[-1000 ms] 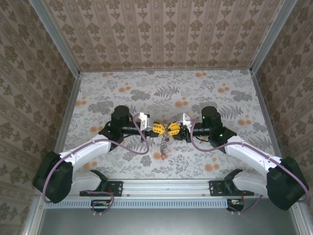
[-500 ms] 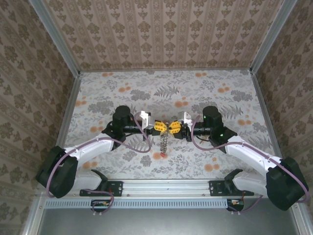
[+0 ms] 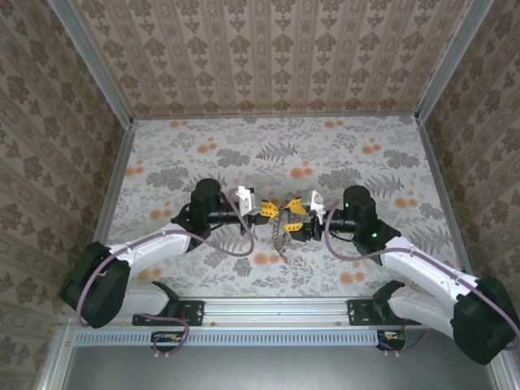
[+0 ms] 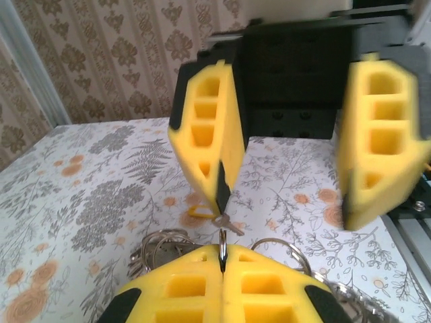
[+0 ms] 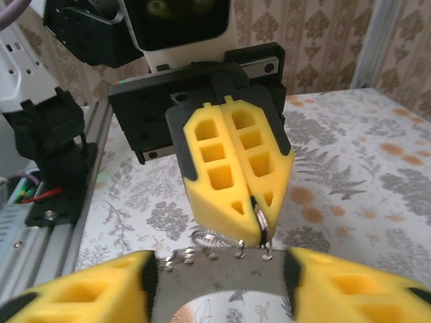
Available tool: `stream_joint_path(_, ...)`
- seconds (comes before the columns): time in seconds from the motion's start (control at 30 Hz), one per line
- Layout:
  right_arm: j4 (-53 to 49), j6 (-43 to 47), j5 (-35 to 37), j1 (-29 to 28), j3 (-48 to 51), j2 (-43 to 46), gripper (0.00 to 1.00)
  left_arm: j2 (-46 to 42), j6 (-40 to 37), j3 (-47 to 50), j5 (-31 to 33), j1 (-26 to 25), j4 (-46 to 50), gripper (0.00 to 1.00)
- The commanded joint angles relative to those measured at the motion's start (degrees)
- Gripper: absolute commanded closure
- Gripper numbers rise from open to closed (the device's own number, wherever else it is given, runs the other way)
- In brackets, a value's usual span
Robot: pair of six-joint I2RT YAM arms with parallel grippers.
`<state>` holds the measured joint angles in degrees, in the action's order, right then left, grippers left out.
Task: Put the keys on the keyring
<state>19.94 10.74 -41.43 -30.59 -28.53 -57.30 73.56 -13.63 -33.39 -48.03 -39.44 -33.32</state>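
My left gripper [image 3: 266, 211] is shut on a thin silvery split ring [image 4: 221, 242], seen edge-on between its yellow fingers [image 4: 182, 286]. That ring passes through a hole in the flat grey keyring [image 5: 222, 279], which hangs below the left gripper [image 5: 256, 225] with more small rings [image 5: 209, 237] along its edge. A small silvery key [image 4: 231, 225] and a bunch of rings [image 4: 158, 249] dangle beside it. My right gripper [image 3: 294, 218] faces the left one, open, its fingers [image 4: 205, 128] wide apart. The keyring [image 3: 280, 231] and keys hang between the two grippers.
A floral cloth [image 3: 268, 150] covers the table, with patterned walls on three sides. The metal rail [image 3: 268, 309] carrying the arm bases runs along the near edge. A reddish piece [image 4: 195, 212] hangs under the grippers.
The right gripper's fingers have come apart. The left gripper has shifted slightly right, and the hanging keys have swung with it.
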Motion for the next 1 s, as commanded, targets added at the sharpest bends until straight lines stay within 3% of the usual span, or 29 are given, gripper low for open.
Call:
stream_joint_path(0.0, 2.0, -5.7, 5.7, -1.1, 1.6, 2.2, 0.34, -0.3, 4.1, 0.2, 4.3, -0.8, -5.9, 1.00)
stream_joint_path(0.07, 1.4, -8.0, 9.6, -2.7, 1.6, 2.3, 0.33, -0.1, 6.1, -0.2, 5.9, -1.2, -6.9, 1.00)
stream_joint_path(0.17, 2.2, -11.2, 18.1, -5.9, 1.5, 1.7, 0.23, 1.0, 9.5, -0.1, 6.3, -1.6, -10.8, 1.00)
stream_joint_path(0.47, 7.3, -15.1, 23.2, -9.0, 0.7, -3.6, 0.23, 3.7, 13.1, -0.4, 7.4, -2.3, -15.6, 1.00)
stream_joint_path(0.6, 7.3, -16.0, 28.4, -10.9, 0.4, -5.1, 0.30, 4.3, 14.1, -0.6, 8.9, -3.1, -17.0, 1.00)
stream_joint_path(0.73, 6.7, -15.0, 31.1, -12.1, 0.7, -6.3, 0.50, 4.8, 13.9, -0.5, 10.8, -3.9, -17.5, 1.00)
stream_joint_path(0.87, 2.8, -10.1, 33.4, -13.3, -0.2, -5.8, 0.81, 5.1, 13.8, 0.5, 13.6, -4.1, -19.3, 1.00)
stream_joint_path(0.97, 2.5, -7.3, 34.7, -14.0, 0.7, -4.4, 0.88, 5.3, 13.5, 0.5, 13.5, -4.1, -19.2, 1.00)
